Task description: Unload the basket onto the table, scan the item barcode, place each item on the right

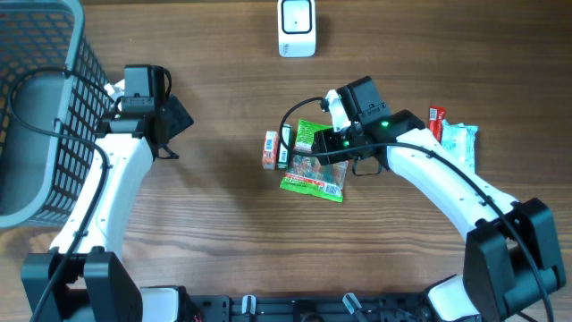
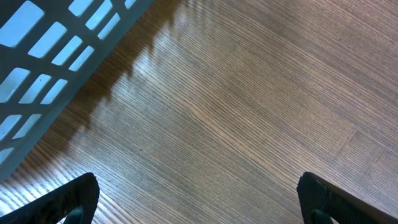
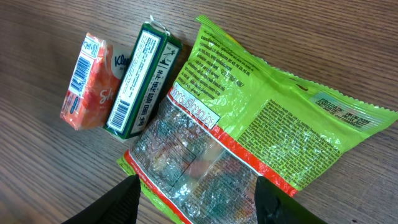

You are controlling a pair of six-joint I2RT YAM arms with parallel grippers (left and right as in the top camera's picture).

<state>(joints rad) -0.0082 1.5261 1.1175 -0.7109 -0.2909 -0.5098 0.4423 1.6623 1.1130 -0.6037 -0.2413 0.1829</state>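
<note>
Green snack packet lies flat on the counter directly beneath my right hand, whose fingers stand parted and empty; I should close squarely on its near edge, leaving the print uncovered.

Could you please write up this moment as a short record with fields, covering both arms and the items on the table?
Left gripper: open, empty, over bare table beside the basket
Right gripper: fingers apart above the green snack bag, not gripping it
Beside the bag: dark green box and orange packet, barcodes showing
Scanner: white, at the far edge, apart from the items
Task state: nothing lifted toward the scanner yet
</note>
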